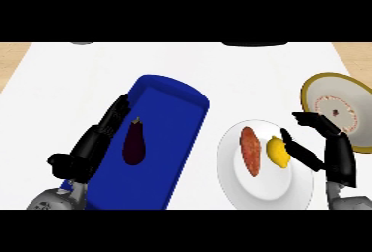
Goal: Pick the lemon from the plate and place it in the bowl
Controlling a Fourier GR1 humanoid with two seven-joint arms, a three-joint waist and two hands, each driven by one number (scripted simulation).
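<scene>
Two foods share the round white plate (240,189) on the white table (254,69): an oval yellow lemon (277,151) and, just left of it, a long reddish sweet potato (251,150). The right robot hand (320,147) sits at the lemon's right side, fingers spread open, one fingertip touching it; beyond lies a gold-rimmed bowl (327,81). The left robot hand (91,145), fingers straight, rests beside a blue tray (174,133) carrying a dark purple eggplant (134,142).

Bright, even light; white counter (65,74) near washed out; no visible shadow around blue tray (170,147); no glare.
</scene>
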